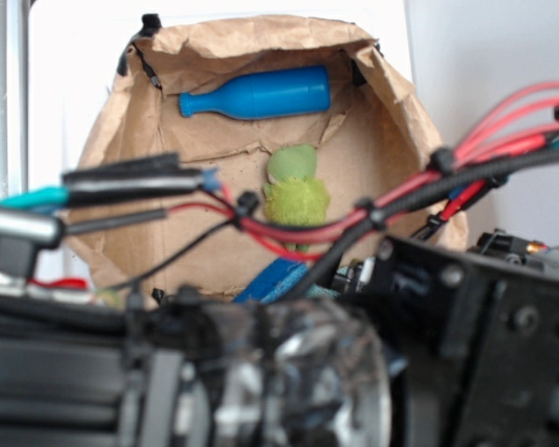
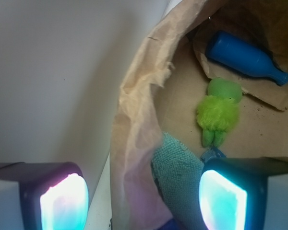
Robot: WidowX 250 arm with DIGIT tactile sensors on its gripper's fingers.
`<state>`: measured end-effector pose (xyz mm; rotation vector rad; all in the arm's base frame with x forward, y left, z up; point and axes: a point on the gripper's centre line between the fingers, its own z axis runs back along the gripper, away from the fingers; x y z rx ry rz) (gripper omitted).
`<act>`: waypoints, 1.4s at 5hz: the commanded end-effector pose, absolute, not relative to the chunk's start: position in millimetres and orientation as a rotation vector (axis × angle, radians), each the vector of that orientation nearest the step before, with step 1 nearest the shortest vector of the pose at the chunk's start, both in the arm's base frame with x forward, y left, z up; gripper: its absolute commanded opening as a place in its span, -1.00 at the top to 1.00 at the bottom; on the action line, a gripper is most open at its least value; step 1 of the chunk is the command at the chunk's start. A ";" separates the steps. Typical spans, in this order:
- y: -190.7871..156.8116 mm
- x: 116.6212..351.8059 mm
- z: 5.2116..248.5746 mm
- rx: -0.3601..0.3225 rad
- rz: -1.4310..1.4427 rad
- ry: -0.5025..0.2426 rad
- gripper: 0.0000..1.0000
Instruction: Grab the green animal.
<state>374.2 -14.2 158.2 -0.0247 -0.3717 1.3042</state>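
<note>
Wrist view, green animal (image 2: 217, 111) lying flat, head toward blue bottle (image 2: 245, 57), jaws spread, empty.

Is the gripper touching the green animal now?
Apart. In the wrist view, the gripper is open near the bag's edge, and the green animal lies beyond its fingertips.

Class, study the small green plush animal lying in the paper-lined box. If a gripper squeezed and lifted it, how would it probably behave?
The green animal looks fuzzy and stuffed, so it would probably squash and feel light. Its short legs may dangle. Lying flat on the brown paper, it seems unlikely to roll, unlike the blue bottle nearby.
</note>
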 end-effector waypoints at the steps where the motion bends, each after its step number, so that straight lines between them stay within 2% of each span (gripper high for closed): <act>1: 15.7 370.5 191.4 -0.083 1.349 -0.455 -1.00; 2: 15.7 370.5 191.4 -0.083 1.349 -0.455 -1.00; 3: 23.5 342.0 204.3 -0.118 1.347 -0.393 -1.00; 4: 37.9 306.8 221.1 -0.128 1.313 -0.317 -1.00; 5: 50.3 283.6 226.5 -0.125 1.350 -0.273 -1.00; 6: 59.8 275.8 207.6 -0.105 1.439 -0.280 -1.00; 7: 58.9 276.5 180.1 -0.054 1.492 -0.307 -1.00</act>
